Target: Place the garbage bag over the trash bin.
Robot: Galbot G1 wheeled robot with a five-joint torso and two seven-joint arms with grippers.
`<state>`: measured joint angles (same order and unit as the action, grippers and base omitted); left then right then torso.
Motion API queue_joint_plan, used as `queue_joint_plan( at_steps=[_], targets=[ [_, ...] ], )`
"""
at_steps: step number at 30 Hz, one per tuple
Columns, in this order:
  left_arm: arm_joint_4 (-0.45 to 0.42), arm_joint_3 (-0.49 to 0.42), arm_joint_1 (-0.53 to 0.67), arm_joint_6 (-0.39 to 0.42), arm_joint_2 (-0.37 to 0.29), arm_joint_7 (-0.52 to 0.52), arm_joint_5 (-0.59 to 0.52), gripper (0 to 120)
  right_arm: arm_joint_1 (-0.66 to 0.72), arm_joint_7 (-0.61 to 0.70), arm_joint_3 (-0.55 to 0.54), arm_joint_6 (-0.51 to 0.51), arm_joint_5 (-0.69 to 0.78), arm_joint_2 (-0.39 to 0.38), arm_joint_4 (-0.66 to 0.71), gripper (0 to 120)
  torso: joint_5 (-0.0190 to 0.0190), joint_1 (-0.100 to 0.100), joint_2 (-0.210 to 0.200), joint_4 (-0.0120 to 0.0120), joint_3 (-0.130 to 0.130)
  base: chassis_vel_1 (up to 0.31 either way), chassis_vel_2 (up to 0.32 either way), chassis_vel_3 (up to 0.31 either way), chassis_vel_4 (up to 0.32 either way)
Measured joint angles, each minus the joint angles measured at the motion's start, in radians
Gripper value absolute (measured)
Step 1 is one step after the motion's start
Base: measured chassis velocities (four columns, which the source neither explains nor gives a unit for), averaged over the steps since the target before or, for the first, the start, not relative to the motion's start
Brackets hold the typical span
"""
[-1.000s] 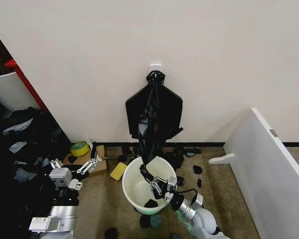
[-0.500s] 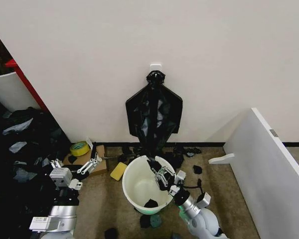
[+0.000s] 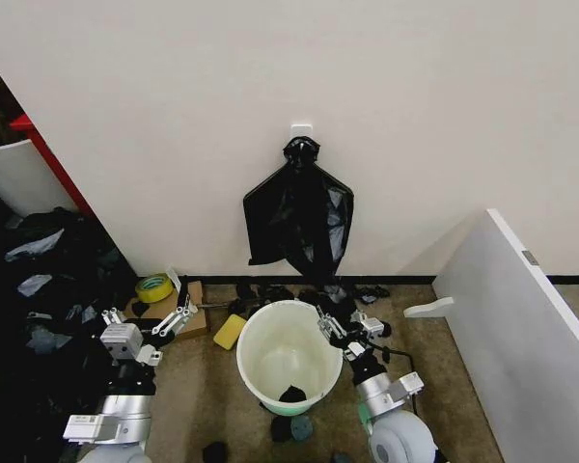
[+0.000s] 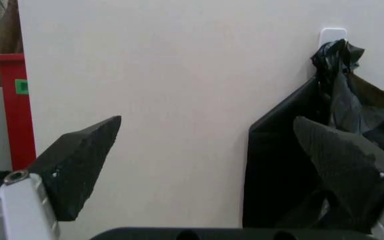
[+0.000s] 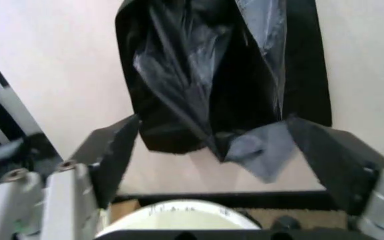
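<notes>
The right gripper point(image 3: 344, 328) is at the bin's point(image 3: 288, 358) right rim, a little above it, and its fingers point(image 5: 330, 156) are spread wide with nothing between them. In the right wrist view they point to the hanging bags, and the bin's rim point(image 5: 178, 215) shows below them. The bin stands on the floor under the bags, open side up; a small black scrap point(image 3: 291, 394) lies inside near its front wall.

The bags point(image 3: 299, 220) hang on the wall above and behind the bin from a white hook point(image 3: 301, 129), gathered at a knot point(image 3: 300, 149). I cannot tell which of them is the single bag for the task.

The left gripper point(image 3: 182, 316) is well to the left of the bin, over a cardboard piece point(image 3: 191, 307), fingers point(image 4: 78, 165) wide apart and empty. A yellow tape roll point(image 3: 154, 286) lies near it, and a yellow block point(image 3: 229, 332) sits just beside the bin's left side
</notes>
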<state>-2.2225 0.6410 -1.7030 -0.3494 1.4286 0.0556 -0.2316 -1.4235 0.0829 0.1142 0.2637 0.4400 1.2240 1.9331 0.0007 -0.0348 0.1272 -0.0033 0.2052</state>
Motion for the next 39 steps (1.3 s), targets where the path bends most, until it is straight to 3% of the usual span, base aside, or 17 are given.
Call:
queue_joint_plan(
  at_steps=[4, 10, 13, 18, 27, 35, 39],
  targets=[
    [0.002, 0.000, 0.004, 0.002, 0.000, 0.000, -0.002, 100, -0.014, 0.069, -0.024, -0.069, -0.031, -0.010, 0.033, 97, 0.0000, 0.000, 0.000, 0.0000, 0.000, 0.000, 0.000, 0.000, 0.000],
    [0.003, 0.001, 0.005, 0.002, 0.000, 0.000, -0.004, 100, -0.014, 0.145, -0.033, -0.139, -0.071, -0.010, 0.064, 100, 0.0000, 0.000, 0.000, 0.0000, 0.000, 0.000, 0.000, 0.000, 0.000],
    [0.004, 0.001, 0.005, 0.002, 0.001, 0.000, -0.004, 100, 0.006, 0.138, -0.007, -0.115, -0.163, 0.004, 0.060, 100, 0.0000, 0.000, 0.000, 0.0000, 0.000, 0.000, 0.000, 0.000, 0.000],
    [0.010, 0.001, 0.007, 0.003, 0.008, 0.000, 0.003, 100, 0.050, 0.074, 0.034, -0.034, -0.486, 0.029, 0.035, 100, 0.0000, 0.000, 0.000, 0.0000, 0.000, 0.000, 0.000, 0.000, 0.000],
    [0.017, 0.002, 0.006, 0.003, 0.016, 0.000, 0.012, 100, 0.112, 0.017, -0.050, 0.007, -0.593, 0.070, -0.019, 100, -0.0001, 0.000, 0.000, 0.0000, 0.000, 0.000, 0.000, 0.000, 0.000],
    [0.026, 0.006, 0.007, 0.003, 0.016, -0.002, 0.012, 100, 0.210, 0.117, -0.123, -0.099, -0.701, 0.119, -0.073, 100, -0.0001, 0.000, 0.000, 0.0000, 0.000, 0.000, 0.000, 0.000, 0.000],
    [0.031, 0.006, 0.013, 0.004, 0.016, -0.003, 0.012, 100, 0.267, 0.221, -0.151, -0.203, -0.774, 0.144, -0.110, 100, 0.0000, 0.000, 0.000, 0.0000, 0.000, 0.000, 0.000, 0.000, 0.000]
  ],
)
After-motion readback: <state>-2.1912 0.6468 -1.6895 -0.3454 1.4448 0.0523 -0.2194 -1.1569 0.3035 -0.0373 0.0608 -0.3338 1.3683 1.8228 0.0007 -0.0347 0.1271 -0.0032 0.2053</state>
